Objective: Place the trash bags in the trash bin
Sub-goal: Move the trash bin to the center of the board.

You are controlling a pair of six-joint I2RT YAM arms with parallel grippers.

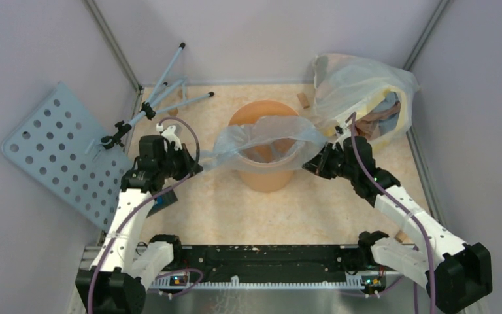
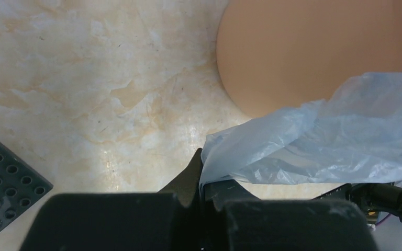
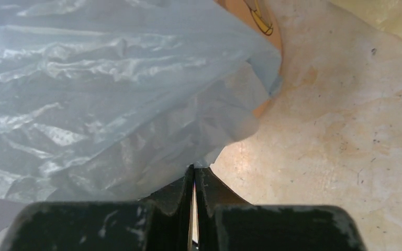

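The orange trash bin (image 1: 268, 175) stands upright mid-table. A translucent grey-blue trash bag (image 1: 261, 139) is stretched open over its rim, its mouth held wide between both grippers. My left gripper (image 1: 195, 165) is shut on the bag's left edge, just left of the bin; the left wrist view shows the bag (image 2: 314, 141) pinched at the jaws (image 2: 203, 167) with the bin's wall (image 2: 303, 52) beyond. My right gripper (image 1: 310, 163) is shut on the bag's right edge; the right wrist view shows the film (image 3: 110, 94) caught at the fingertips (image 3: 194, 170).
A big clear bag with yellow edges (image 1: 366, 98), holding items, sits at the back right. A blue-grey tripod-like stand (image 1: 163, 91) and a perforated panel (image 1: 65, 150) are at the left. A small brown block (image 1: 303, 100) lies behind the bin. A grey studded plate (image 2: 5, 183) lies near the left gripper.
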